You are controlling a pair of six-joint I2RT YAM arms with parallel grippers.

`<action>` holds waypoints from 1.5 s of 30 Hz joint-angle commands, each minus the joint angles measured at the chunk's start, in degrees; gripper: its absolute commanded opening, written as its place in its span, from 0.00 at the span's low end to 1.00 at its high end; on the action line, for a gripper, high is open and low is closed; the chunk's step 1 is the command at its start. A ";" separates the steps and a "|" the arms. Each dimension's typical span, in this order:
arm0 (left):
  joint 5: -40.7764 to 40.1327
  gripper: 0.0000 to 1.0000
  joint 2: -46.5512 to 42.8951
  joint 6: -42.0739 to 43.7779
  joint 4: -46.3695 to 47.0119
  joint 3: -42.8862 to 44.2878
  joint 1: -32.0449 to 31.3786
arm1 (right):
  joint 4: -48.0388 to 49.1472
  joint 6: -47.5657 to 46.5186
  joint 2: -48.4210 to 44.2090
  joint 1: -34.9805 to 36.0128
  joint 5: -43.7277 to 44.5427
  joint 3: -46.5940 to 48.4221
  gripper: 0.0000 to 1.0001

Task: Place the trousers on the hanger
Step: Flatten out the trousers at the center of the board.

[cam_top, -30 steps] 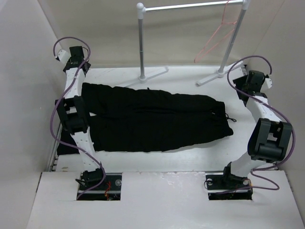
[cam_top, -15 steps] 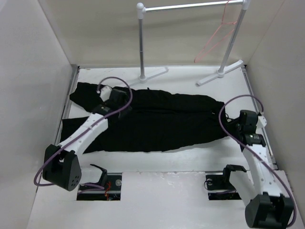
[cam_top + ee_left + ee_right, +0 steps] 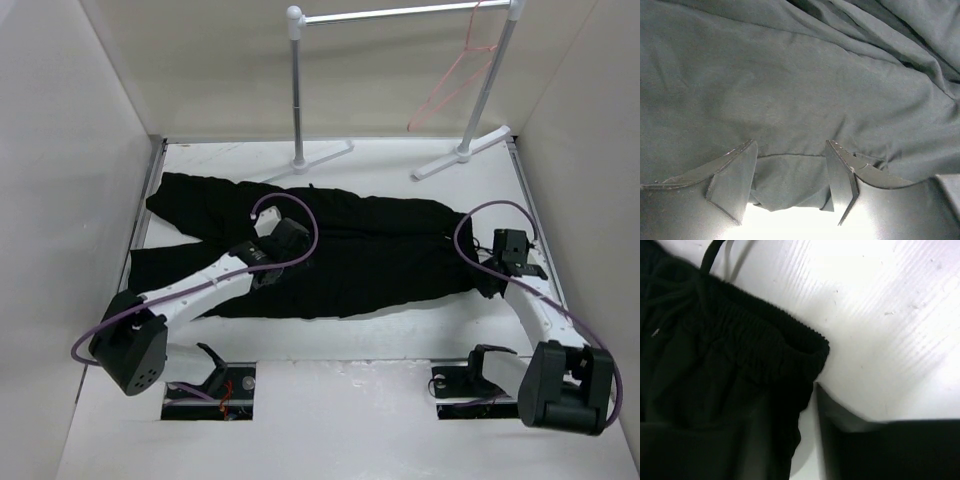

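Note:
The black trousers (image 3: 380, 250) lie flat across the table, legs to the left and waistband to the right. The pink hanger (image 3: 450, 80) hangs on the rail at the back right, far from both arms. My left gripper (image 3: 268, 270) is above the middle of the trousers; in the left wrist view it (image 3: 791, 145) stands open with the fabric (image 3: 790, 185) beneath its fingers. My right gripper (image 3: 493, 272) sits at the near waistband corner (image 3: 805, 355). Its jaws (image 3: 790, 395) straddle that corner, and a sliver of table shows beside the right finger (image 3: 840, 440).
A grey metal rack (image 3: 297, 90) with white joints stands at the back, its feet on the table (image 3: 400, 335) just behind the trousers. White walls close in the left and right sides. A drawstring (image 3: 710, 257) trails from the waistband.
Both arms came down from raised poses. The left one moved right along the trouser legs. The right one reached the waistband corner and its jaws narrowed.

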 commanded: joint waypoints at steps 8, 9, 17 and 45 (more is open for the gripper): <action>0.25 0.57 -7.80 -1.41 -3.62 -4.04 5.18 | 3.24 -0.72 -5.41 -18.38 5.59 3.89 0.01; 0.34 0.58 -8.33 -1.15 -4.68 -4.04 6.59 | 3.06 -0.81 -6.12 -19.97 6.04 4.33 0.04; 2.10 0.58 -11.68 2.45 -8.12 0.26 25.38 | -1.06 0.77 -9.80 -11.13 9.28 9.42 0.77; 8.87 0.06 22.88 5.97 5.87 20.74 54.24 | 10.96 4.37 -13.25 31.70 0.42 -6.12 0.56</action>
